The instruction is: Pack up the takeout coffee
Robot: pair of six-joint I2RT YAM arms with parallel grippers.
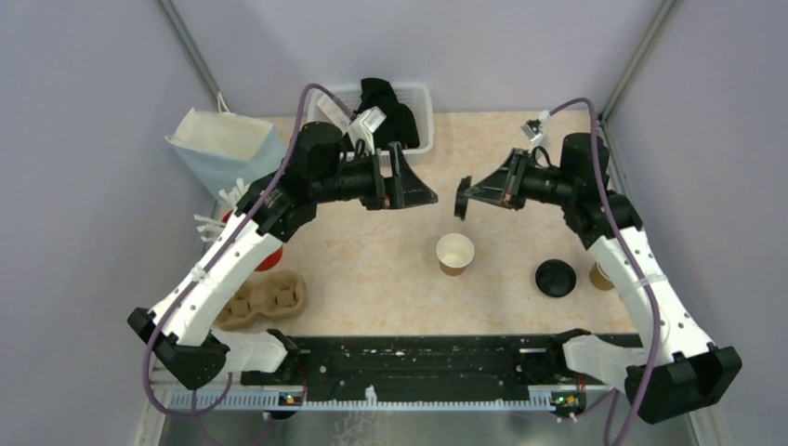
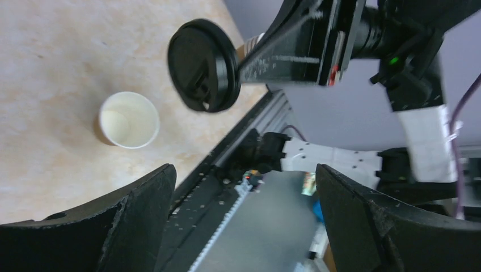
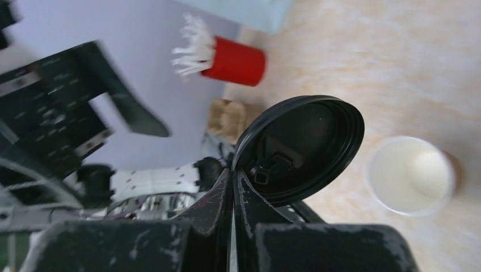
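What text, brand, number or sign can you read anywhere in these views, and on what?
None can be read.
The black lid held up off the table shows moulded relief inside, but no legible letters.
The paper cup, paper bag and red cup show no print.

Rightmost cup (image 1: 598, 276) half behind right arm (image 1: 636, 269)
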